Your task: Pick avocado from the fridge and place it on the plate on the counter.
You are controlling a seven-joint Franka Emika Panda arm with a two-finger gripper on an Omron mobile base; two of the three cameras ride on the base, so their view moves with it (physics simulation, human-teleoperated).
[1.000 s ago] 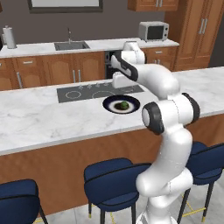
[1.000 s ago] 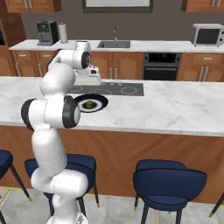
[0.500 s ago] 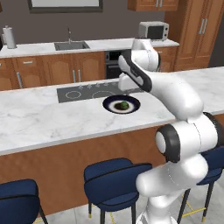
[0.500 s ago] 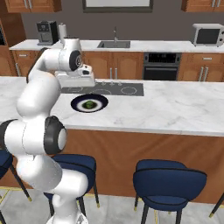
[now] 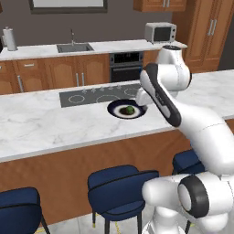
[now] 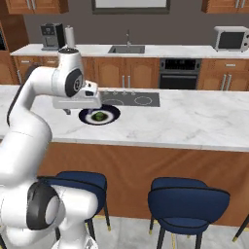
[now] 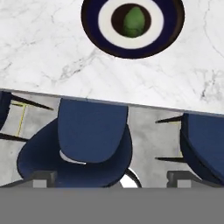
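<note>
Moved since earlier, end effector (image 7: 107, 178) gapes wide; avocado (image 7: 134, 21) stands lengthwise on plate (image 7: 168, 33).

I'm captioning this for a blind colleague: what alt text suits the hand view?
A green avocado sits in the dark centre of a round navy plate with a white ring, on the white marble counter. Below the counter's edge, blue stools stand on a grey floor, with the open claw's tips at the bottom.

Setting: rendered domestic kitchen. Evidence: marble island counter (image 5: 41, 125) with inset black cooktop (image 5: 98, 94); blue bar stools (image 6: 187, 204) along its near side; back wall run of wood cabinets (image 5: 87, 71) with sink (image 6: 126, 48), built-in oven (image 6: 179, 74), microwave (image 5: 160, 32), coffee machine (image 6: 52, 36), paper towel roll (image 5: 9, 39)
</note>
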